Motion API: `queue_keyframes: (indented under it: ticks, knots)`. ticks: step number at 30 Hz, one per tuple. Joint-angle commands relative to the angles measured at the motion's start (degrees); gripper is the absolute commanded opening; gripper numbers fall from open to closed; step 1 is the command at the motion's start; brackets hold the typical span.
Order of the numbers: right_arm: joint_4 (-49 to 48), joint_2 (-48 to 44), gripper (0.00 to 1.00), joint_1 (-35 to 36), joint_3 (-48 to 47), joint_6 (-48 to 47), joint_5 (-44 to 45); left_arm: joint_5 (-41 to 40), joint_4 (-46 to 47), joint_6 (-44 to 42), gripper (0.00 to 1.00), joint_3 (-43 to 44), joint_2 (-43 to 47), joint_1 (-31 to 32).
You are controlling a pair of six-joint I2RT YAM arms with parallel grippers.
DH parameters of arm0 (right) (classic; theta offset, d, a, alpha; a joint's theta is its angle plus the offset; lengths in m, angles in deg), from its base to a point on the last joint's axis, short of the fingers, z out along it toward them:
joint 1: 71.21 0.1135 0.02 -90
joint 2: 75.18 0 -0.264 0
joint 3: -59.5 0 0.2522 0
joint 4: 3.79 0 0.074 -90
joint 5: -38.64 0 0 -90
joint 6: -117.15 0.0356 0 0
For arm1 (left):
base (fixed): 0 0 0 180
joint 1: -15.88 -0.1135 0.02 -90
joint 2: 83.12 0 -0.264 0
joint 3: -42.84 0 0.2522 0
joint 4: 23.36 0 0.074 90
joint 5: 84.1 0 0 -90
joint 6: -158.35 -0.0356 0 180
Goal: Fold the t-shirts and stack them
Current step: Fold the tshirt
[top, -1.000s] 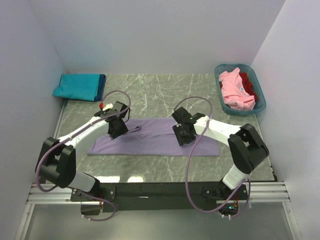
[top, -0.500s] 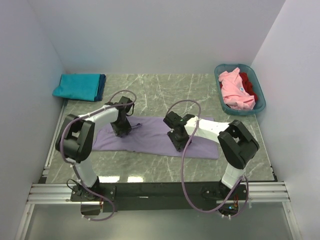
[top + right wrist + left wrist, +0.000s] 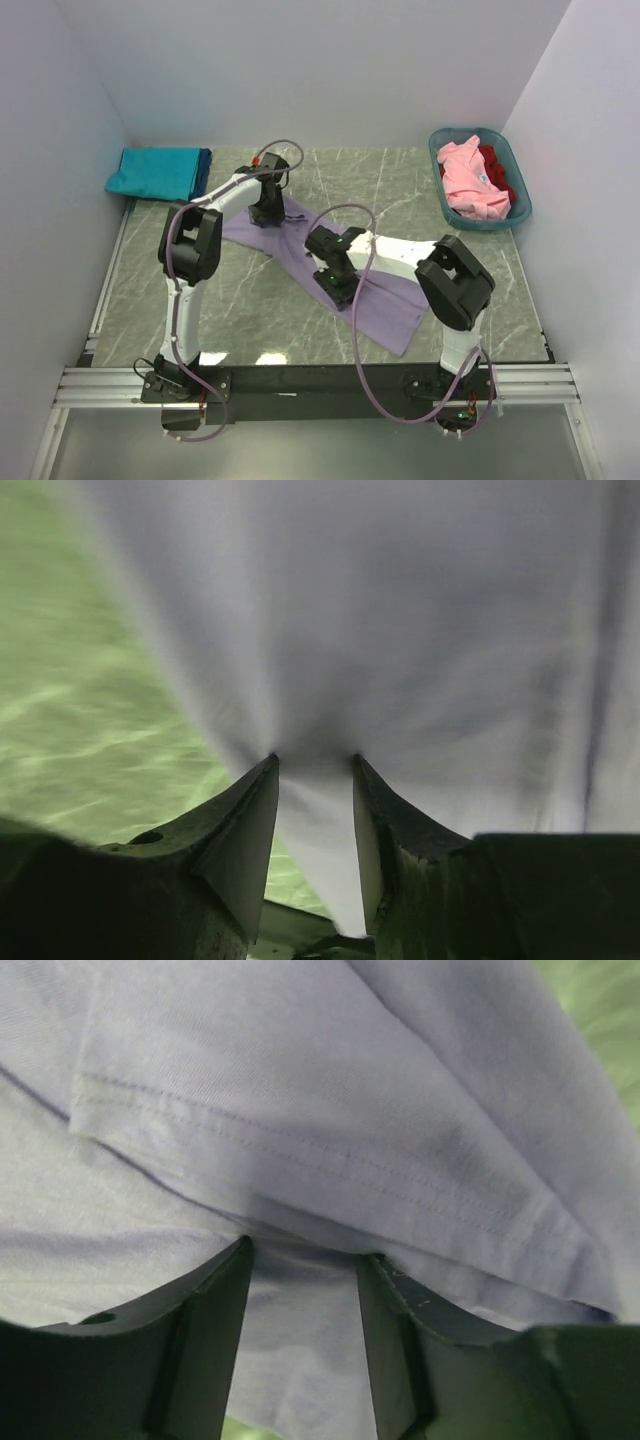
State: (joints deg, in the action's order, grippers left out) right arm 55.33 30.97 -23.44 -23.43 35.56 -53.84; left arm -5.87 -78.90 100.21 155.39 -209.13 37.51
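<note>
The marble table (image 3: 250,320) held the purple shirt (image 3: 385,300), a long strip stretched diagonally from far left to near right. Folded teal shirts (image 3: 155,172) lay in the far-left corner, and a pink shirt (image 3: 468,185) waited in the basket (image 3: 481,225). The left pincer (image 3: 305,1250) and right pincer (image 3: 315,765) each pressed on purple cloth, part open. This looked mid-fold. Next, both would need to carry the cloth over evenly.

Teal basket (image 3: 483,226) sits on marble table's (image 3: 240,310) far-right corner.
</note>
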Motion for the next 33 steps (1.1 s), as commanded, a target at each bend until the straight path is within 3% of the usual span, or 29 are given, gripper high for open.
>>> queue_keyframes:
  ticks: [1, 7, 12, 19, 21, 24, 29, 33]
  knots:
    - [3.67, 2.83, 0.43, 3.46, -6.4, -1.64, -6.22, 0.43, 5.47, -11.43, 0.55, 3.94, -5.9, -0.18]
    - [9.21, 13.37, 0.43, 9.0, -22.22, -3.13, -7.45, 0.52, 9.34, -23.83, 0.66, 8.7, -8.28, -0.18]
    - [11.15, 15.5, 0.43, 10.85, -30.24, -2.96, -5.97, -1.76, 9.18, -27.2, 0.73, 10.2, -7.23, -0.27]
    - [2.29, 0.92, 0.47, 6.99, -16.9, 0.82, 2.29, -2.38, 11.72, -20.71, 0.8, 6.78, 5.14, -0.18]
    - [0.7, -4.25, 0.48, 4.45, -11.99, 1.79, 3.96, -2.99, 11.55, -19.12, 0.85, 7.04, 7.0, -0.18]
    - [-2.64, -9.36, 0.51, -2.03, -6.36, 3.54, 4.59, -5.01, 9.97, -15.08, 0.86, 8.0, 9.64, -0.18]
    - [-7.74, -10.96, 0.51, -13.74, -2.03, 7.67, 3.27, -7.74, 5.58, -1.81, 0.84, 5.38, 11.93, -0.18]
    - [-8.89, -7.11, 0.5, -18.58, -2.81, 8.29, 2.66, -8.01, 4.61, 3.29, 0.74, 0.54, 11.32, -0.71]
